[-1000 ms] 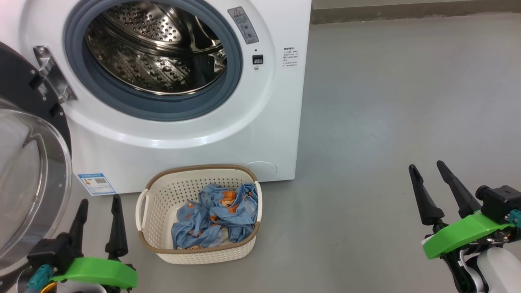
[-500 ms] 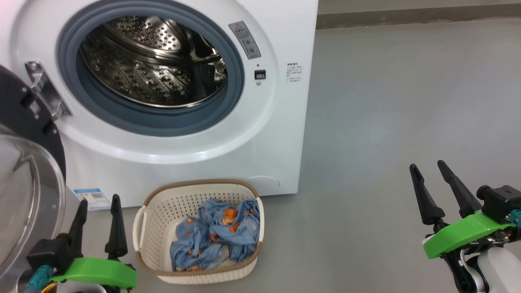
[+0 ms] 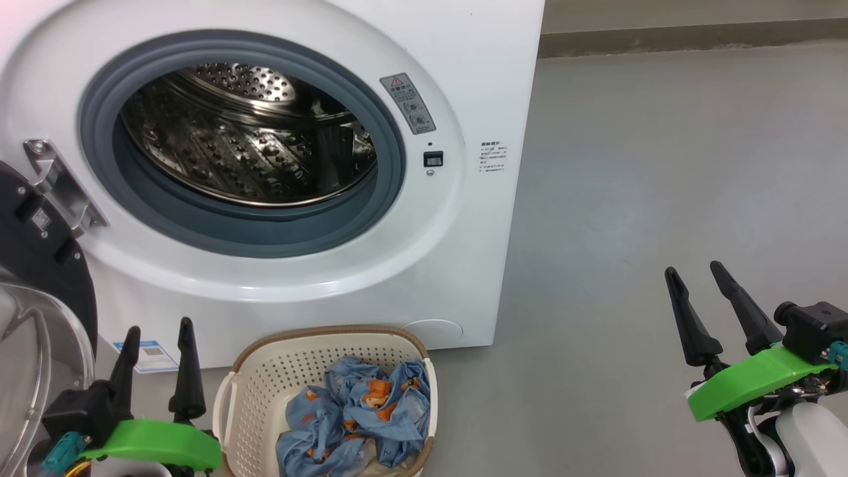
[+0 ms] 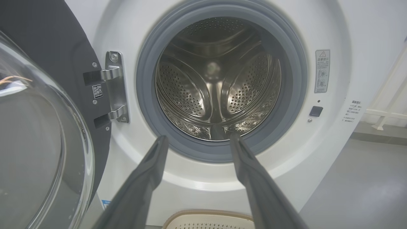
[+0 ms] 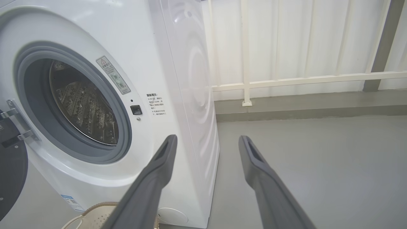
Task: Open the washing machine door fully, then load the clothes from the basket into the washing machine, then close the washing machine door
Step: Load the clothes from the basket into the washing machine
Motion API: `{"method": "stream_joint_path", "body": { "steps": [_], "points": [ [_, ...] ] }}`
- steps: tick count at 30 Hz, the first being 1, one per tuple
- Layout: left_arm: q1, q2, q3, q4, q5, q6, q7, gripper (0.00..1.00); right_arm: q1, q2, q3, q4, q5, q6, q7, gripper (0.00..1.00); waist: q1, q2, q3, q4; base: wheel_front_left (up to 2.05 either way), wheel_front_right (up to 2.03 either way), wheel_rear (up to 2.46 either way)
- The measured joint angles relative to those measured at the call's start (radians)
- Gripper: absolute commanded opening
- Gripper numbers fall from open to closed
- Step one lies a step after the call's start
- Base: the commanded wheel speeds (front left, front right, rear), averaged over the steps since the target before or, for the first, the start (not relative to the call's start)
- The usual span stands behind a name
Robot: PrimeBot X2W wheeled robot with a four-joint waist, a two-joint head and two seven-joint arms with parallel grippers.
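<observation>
Two wide-open pincers, nothing held: left gripper (image 3: 160, 328), right gripper (image 3: 693, 267). The clothes (image 3: 361, 417) lie bunched in the basket (image 3: 265, 371) below the drum (image 3: 245, 152). Reaching in, I could clip the door (image 3: 46, 265) — it's just beside my left gripper — or hook the rim.

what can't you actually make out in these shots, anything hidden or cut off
basket: head view, near end cut off by the bottom edge.
clothes: head view, lower layers hidden under the top blue pieces; piece count unclear.
washing machine door: head view, cut by the left edge; outer face unseen.
blue label and warning sticker: head view, print too small to read.
</observation>
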Motion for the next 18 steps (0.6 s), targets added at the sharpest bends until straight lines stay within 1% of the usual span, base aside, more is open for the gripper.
{"method": "stream_joint_path", "body": {
  "steps": [18],
  "points": [
    [0.0,-0.002,0.008,0.012,0.016,-0.004,0.0,1.0,0.0,0.001,0.002,0.0,0.0,0.0,0.0,1.0,0.0,0.0,0.002,-0.004,0.0,0.0,0.0]
  ]
}}
